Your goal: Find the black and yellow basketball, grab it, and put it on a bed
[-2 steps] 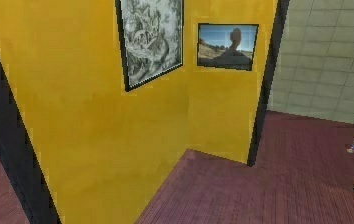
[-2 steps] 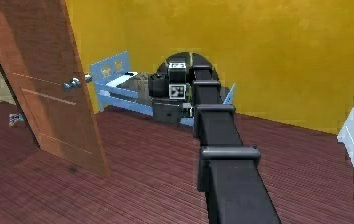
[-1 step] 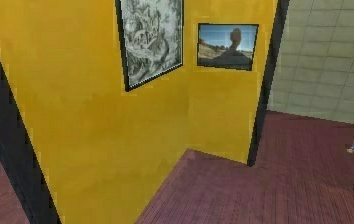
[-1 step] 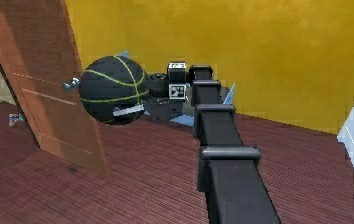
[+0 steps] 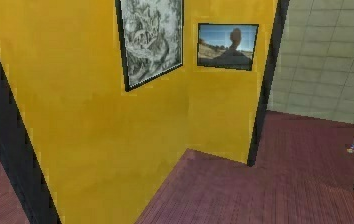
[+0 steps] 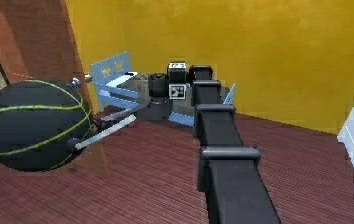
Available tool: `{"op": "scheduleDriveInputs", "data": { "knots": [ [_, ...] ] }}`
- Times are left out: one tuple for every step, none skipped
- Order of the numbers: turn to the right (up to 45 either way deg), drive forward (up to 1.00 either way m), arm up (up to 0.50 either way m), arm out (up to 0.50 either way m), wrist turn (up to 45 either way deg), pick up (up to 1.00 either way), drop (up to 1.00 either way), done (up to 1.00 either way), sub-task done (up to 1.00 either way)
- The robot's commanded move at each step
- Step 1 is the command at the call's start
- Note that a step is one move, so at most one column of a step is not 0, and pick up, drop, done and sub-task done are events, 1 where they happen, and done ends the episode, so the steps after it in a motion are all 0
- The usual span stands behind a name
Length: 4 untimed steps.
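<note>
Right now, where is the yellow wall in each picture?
Forward view: the yellow wall covers the left and middle, carrying two pictures.
Arm side view: the yellow wall spans the top, behind the arm.
Shared landmark: the reddish plank floor at its foot.

Home interior, yellow walls [image 5: 85,110], framed print [image 5: 151,38], framed photo [image 5: 227,46], reddish plank floor [image 5: 265,190], tiled room [image 5: 320,55] beyond
</note>
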Motion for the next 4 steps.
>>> {"op": "scheduleDriveInputs", "data": {
  "knots": [
    [0.0, 0.0, 0.0, 0.0, -45.0, 0.0, 0.0, 0.0, 0.0],
    [0.0, 0.0, 0.0, 0.0, -6.0, 0.0, 0.0, 0.0, 0.0],
    [0.0, 0.0, 0.0, -0.26, 0.0, 0.0, 0.0, 0.0, 0.0],
    [42.0, 0.0, 0.0, 0.0, 0.0, 0.0, 0.0, 0.0, 0.0]
  ]
}}
